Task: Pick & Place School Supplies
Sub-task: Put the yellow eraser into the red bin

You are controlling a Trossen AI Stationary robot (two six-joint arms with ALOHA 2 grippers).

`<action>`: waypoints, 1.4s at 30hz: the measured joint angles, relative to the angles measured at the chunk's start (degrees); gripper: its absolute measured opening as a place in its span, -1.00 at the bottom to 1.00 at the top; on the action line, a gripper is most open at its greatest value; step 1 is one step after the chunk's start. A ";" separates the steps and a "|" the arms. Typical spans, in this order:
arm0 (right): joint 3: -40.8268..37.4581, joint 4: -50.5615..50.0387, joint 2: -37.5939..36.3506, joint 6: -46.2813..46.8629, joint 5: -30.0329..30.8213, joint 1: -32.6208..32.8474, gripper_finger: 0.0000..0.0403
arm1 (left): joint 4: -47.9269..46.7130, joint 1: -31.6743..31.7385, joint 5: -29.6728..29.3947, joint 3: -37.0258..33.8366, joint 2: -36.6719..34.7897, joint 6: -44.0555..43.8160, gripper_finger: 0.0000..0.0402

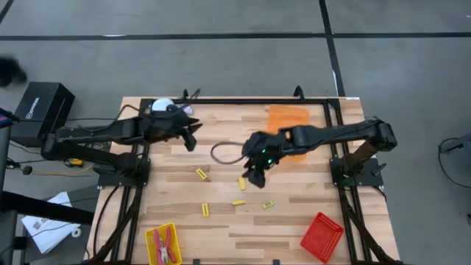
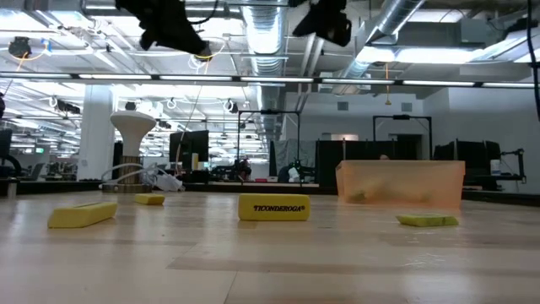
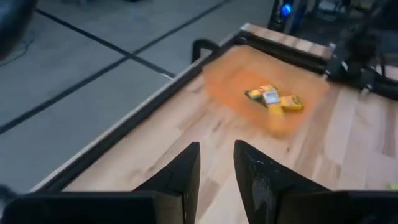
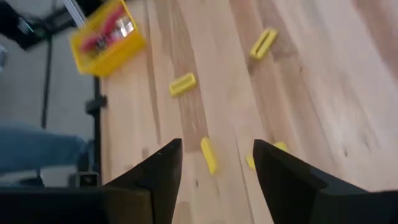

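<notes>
Waiting left of the orange tray (image 1: 288,118), the left gripper (image 1: 190,137) holds nothing, fingers narrowly apart. Just below that tray, the right gripper (image 1: 254,179) hangs with jaws apart, empty and high above the table, probably for pickup.

Table (image 1: 294,221): pale wood planks with a black frame. Blocks (image 1: 201,174): yellow; one block (image 2: 272,207) carries dark lettering. Right tool (image 4: 211,163): black, with nothing between its fingers. Trays: translucent orange (image 1: 288,116), red mesh (image 1: 321,236), yellow (image 1: 163,244) holding red-handled pliers (image 1: 165,243). Left tool (image 3: 216,168): black.
</notes>
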 joint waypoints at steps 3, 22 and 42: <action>-0.01 0.38 3.06 -0.74 0.12 1.72 0.01 | -0.58 1.63 1.05 -2.23 -4.10 -0.19 -0.54; 0.01 7.22 16.90 -5.71 -3.29 3.33 0.03 | -1.32 1.81 6.53 -3.97 -6.12 -1.60 -0.54; -0.73 10.81 21.44 -8.55 -7.56 2.11 0.03 | -1.53 1.81 6.90 -3.97 -5.30 -1.21 -0.54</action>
